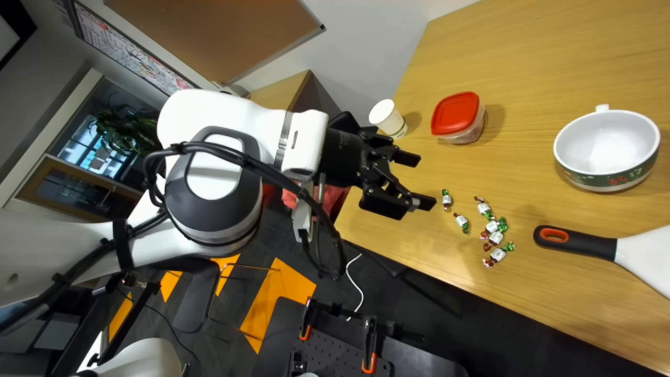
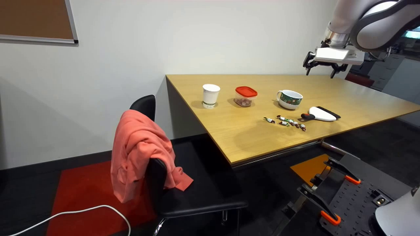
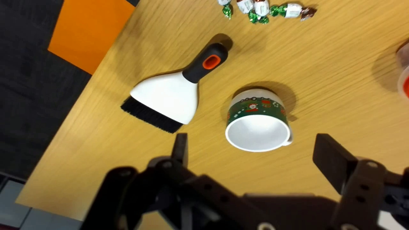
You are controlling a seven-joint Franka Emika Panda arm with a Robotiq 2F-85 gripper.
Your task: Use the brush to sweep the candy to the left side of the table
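1. Tan table (image 3: 335, 80) below me, wrist view.
2. Brush (image 3: 167, 95) lying at 10 o'clock from mug (image 3: 258, 134).
3. Candy (image 3: 262, 8) bunched at 12 o'clock from mug, partly out of frame.
4. My fingers (image 3: 334, 163): spread wide apart.

In an exterior view we look down past the near arm (image 1: 214, 175); in an exterior view, across the worktop (image 2: 263, 108) to the far wall (image 2: 197, 39). Closer, the wrist view looks down; all share brush (image 3: 166, 94) and candy (image 3: 262, 8).
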